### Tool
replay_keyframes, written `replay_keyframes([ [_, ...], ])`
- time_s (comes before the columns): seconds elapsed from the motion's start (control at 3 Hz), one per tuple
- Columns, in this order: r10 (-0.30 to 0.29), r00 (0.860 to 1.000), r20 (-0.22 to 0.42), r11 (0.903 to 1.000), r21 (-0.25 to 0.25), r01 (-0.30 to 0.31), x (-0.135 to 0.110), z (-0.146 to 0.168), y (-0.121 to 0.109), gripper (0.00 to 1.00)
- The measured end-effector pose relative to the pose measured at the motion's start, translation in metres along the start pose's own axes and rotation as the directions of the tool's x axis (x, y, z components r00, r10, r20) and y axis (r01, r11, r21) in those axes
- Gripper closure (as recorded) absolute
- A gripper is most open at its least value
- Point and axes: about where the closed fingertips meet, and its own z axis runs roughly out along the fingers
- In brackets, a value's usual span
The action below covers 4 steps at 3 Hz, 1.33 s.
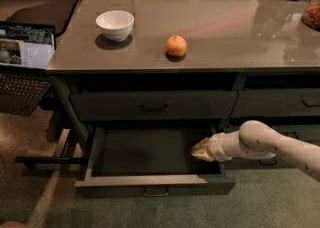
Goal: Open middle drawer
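The middle drawer point(150, 181) is pulled far out below the counter. Its dark inside shows, and its small bar pull point(156, 191) sits at the centre of the front. My gripper point(200, 150) comes in from the right on a pale arm point(260, 142). It hovers over the right side of the drawer's inside, behind the front panel and apart from the pull. The drawer above point(152, 105) is shut.
A white bowl point(115, 24) and an orange point(176, 46) stand on the grey counter point(225, 17). A laptop point(25, 52) sits at the left. More shut drawers point(280, 103) are at the right. Carpet floor lies in front.
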Motion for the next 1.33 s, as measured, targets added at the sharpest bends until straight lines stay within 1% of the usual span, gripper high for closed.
replay_keyframes([
  [0.33,0.026,0.999,-0.024,0.9995,-0.017,-0.027,0.011,0.019,-0.009,0.94],
  [0.67,0.041,0.996,-0.082,0.9956,-0.081,-0.048,0.024,0.039,-0.012,1.00],
  [1.0,0.057,0.990,-0.128,0.9885,-0.132,-0.074,0.037,0.050,-0.007,1.00],
  [1.33,0.063,0.985,-0.161,0.9827,-0.162,-0.089,0.044,0.052,0.001,1.00],
])
